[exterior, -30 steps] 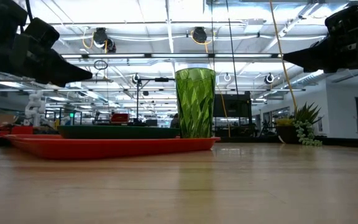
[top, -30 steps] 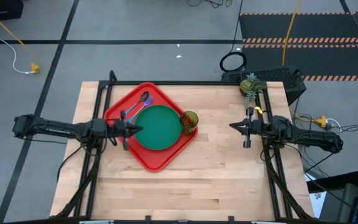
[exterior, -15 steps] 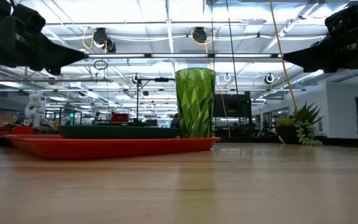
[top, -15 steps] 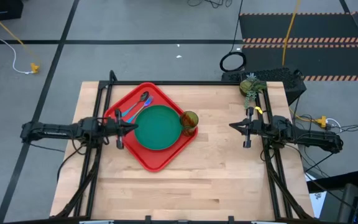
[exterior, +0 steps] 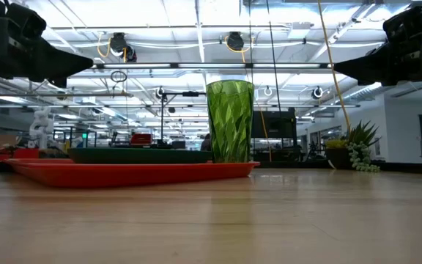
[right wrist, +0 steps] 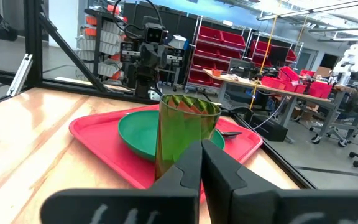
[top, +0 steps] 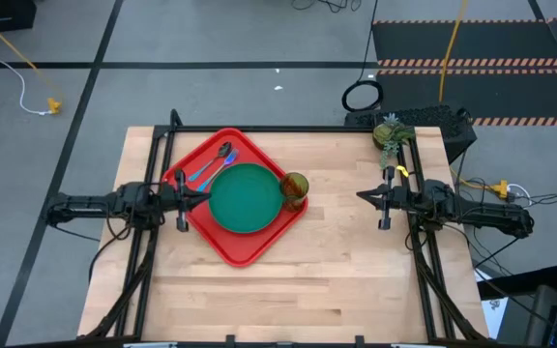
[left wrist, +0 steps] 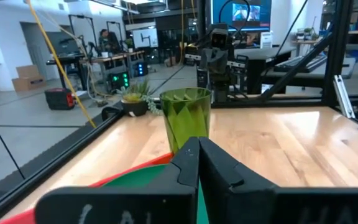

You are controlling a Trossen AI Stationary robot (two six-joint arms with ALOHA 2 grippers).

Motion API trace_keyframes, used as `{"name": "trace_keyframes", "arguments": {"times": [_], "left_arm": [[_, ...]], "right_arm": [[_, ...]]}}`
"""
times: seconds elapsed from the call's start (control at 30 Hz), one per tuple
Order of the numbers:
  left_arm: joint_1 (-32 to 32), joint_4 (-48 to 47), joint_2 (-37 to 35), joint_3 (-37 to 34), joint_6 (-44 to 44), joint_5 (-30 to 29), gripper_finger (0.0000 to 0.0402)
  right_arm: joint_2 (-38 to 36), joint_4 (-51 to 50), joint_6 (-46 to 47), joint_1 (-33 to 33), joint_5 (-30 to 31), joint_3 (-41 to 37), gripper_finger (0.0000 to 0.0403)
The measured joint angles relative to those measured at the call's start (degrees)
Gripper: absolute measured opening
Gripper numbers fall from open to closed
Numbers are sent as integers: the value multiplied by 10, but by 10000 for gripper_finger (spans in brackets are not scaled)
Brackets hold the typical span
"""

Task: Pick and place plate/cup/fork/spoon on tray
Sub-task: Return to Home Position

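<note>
Tray: the red tray point(top: 232, 242) lies on the left half of the wooden table point(top: 337, 280), turned so its corners point like a diamond; in the low view its rim point(exterior: 130, 173) shows as a long red band.
Plate: the dark-green plate point(top: 245, 198) lies flat in the middle of the tray — the largest dish on it.
Cup: the green tumbler point(top: 294, 187) stands upright at the tray's right corner, just beside the plate's edge; in the low view point(exterior: 230, 121) its faceted wall rises well above the rim.
Fork: the light-blue fork point(top: 215, 171) lies on the tray's far-left part, slanted, just beside the spoon and next to the plate's rim.
Spoon: the spoon point(top: 208, 164) lies alongside the fork, its dark bowl towards the tray's far corner.
Left gripper: the left gripper point(top: 199, 196) hangs above the tray's left corner, pointing at the plate, with its fingers pressed together and nothing between them; its wrist view shows the closed tips point(left wrist: 197, 163) in line with the cup.
Right gripper: the right gripper point(top: 364, 196) waits over bare table on the right side, well apart from the tray, fingers closed and empty — its wrist view point(right wrist: 201, 163) looks across at the cup and plate.
Plant: a small potted plant point(top: 389, 133) stands at the table's far-right corner.
</note>
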Motion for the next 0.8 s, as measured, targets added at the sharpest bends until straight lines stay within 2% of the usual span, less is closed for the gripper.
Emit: {"name": "trace_keyframes", "arguments": {"times": [0.17, 0.3, 0.47, 0.8], "left_arm": [[0, -1, 0, 0, -2, 0, 11], [0, -3, 0, 0, -3, 22, 19], [0, -5, 0, 0, 0, 24, 4], [1, -6, 2, 0, 30, 23, 25]], "right_arm": [[0, 0, 0, 0, 0, 0, 0], [0, 0, 0, 0, 0, 0, 0], [0, 0, 0, 0, 0, 0, 0], [0, 0, 0, 0, 0, 0, 0]]}}
